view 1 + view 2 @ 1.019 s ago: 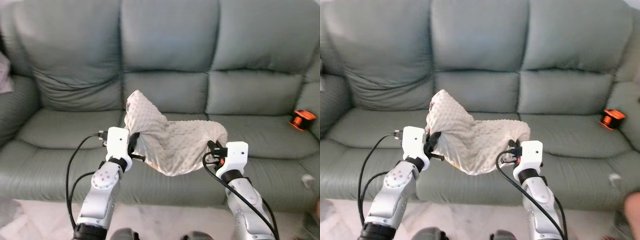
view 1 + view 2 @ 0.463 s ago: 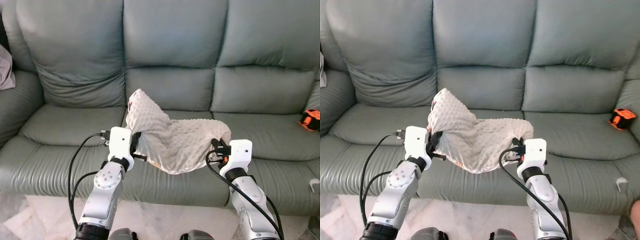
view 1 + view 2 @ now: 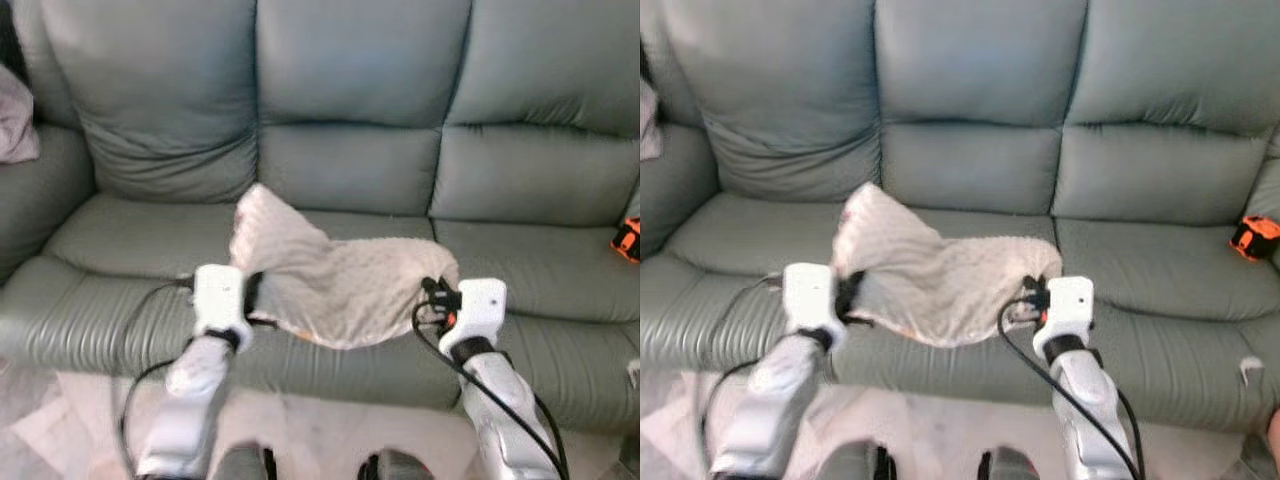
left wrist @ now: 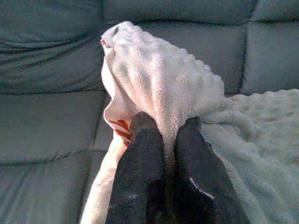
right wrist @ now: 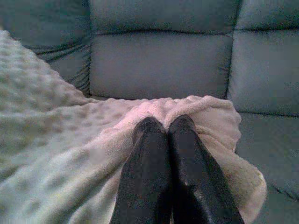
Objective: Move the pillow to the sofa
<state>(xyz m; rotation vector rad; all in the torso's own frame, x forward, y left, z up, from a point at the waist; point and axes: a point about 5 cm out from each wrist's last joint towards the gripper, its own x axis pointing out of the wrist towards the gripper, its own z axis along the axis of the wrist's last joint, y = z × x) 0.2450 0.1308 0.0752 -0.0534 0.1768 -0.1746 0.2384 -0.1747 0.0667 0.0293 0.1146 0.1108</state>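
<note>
A grey-green leather three-seat sofa (image 3: 350, 150) stands on a pale marbled floor (image 3: 320, 435).

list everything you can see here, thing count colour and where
sofa: one, grey-green leather, three seats, across the whole scene ahead
pillow: one, pale beige with a bumpy surface, limp, held up over the front edge of the middle seat
orange object: one, orange and black, on the right seat near the arm; too small to identify
pale cloth: one, greyish-pink, on the sofa's left arm, partly out of frame
floor: light tile, below the sofa front
left end effector: black fingers pinched on the pillow's left corner
right end effector: black fingers pinched on the pillow's right edge
</note>
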